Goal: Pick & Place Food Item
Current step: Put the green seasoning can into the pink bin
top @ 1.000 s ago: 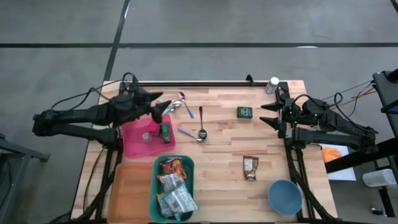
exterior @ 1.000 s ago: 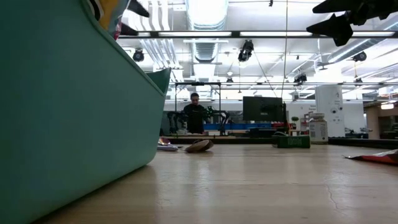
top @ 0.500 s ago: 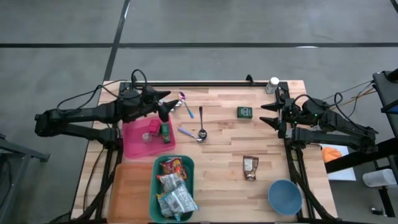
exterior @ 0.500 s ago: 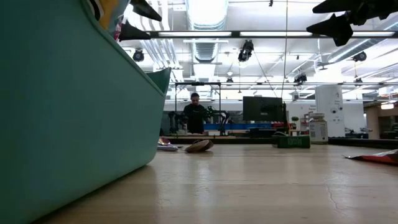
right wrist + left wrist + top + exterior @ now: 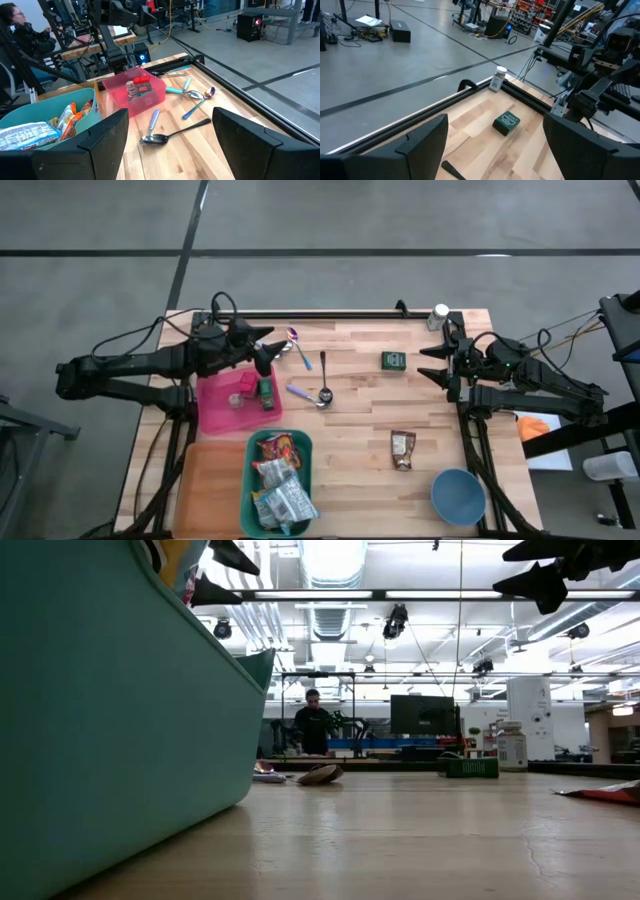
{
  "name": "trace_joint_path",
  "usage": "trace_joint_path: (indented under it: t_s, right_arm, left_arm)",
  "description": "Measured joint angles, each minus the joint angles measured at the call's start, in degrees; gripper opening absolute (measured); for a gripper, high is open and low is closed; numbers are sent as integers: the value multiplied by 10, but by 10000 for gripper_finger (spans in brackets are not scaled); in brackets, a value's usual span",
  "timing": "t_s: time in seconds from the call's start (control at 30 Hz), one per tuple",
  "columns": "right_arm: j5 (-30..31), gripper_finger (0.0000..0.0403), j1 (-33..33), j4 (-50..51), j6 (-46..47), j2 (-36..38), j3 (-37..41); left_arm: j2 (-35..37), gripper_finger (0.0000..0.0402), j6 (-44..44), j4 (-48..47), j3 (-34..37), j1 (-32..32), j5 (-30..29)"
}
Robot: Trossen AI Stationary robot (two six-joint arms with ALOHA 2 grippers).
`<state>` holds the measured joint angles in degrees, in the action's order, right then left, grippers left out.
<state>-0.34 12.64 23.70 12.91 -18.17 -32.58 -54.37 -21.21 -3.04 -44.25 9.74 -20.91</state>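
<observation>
**Snack packet lies nearer the right hand**

The loose food packet (image 5: 402,449) lies flat on the counter (image 5: 360,415), its long axis running toward the near edge, between the teal bin (image 5: 304,450) of snacks and the blue bowl (image 5: 458,495). The right hand (image 5: 432,364), fingers spread wide and empty, hovers by the far right corner, clearly closer to it. The left hand (image 5: 262,352), also wide and empty, hangs over the pink tray (image 5: 215,412), well apart from it. My guess: the right arm should reach.

A small green box (image 5: 506,123) lies mid-frame on the wooden table (image 5: 480,125); a white bottle (image 5: 496,79) stands above it by the black rail (image 5: 415,120); the left claw (image 5: 495,150) gapes wide below.
</observation>
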Motion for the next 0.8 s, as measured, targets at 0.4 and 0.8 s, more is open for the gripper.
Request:
trace_joint_path:
  t_s: [0.4,0.8]
  right_arm:
    - [0,286,0,0,0,0,0]
    - [0,286,0,0,0,0,0]
  left_arm:
    - [0,329,0,-17,5,0,0]
    - [-2,329,0,-32,6,0,0]
